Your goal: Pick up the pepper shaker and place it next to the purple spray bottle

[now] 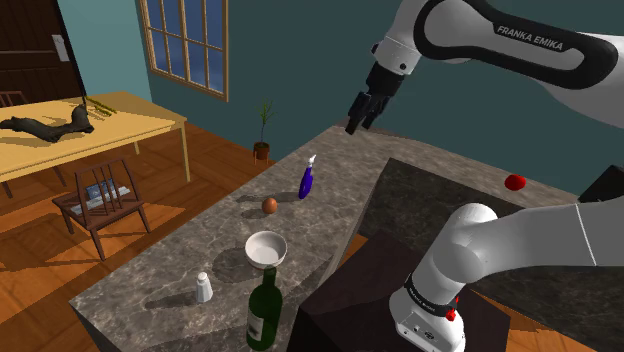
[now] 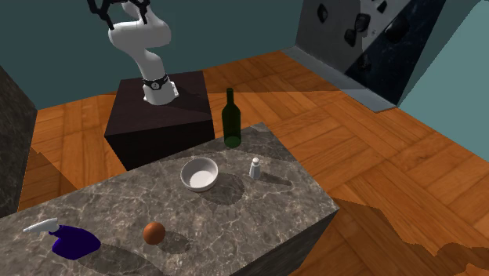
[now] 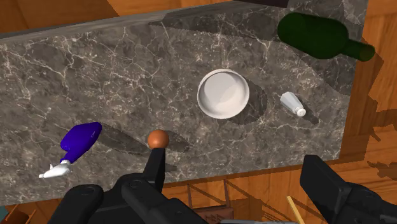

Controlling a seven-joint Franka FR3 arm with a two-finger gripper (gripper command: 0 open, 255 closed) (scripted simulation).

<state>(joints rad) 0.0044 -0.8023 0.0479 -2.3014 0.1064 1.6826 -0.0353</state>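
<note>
My end effector [image 1: 356, 122] is open, high over the desk [image 1: 170, 275]. Pepper shaker [image 1: 204, 288] stands upright, white bowl [image 1: 266, 248] between it and the purple spray bottle [image 1: 306, 180].

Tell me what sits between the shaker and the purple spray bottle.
The white bowl and a small brown ball, plain in the wrist view.

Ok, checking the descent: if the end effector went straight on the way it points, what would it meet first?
Probably the bare counter beside the white bowl, going by the wrist view. The end effector hangs high above it, so the exact spot is uncertain.
</note>
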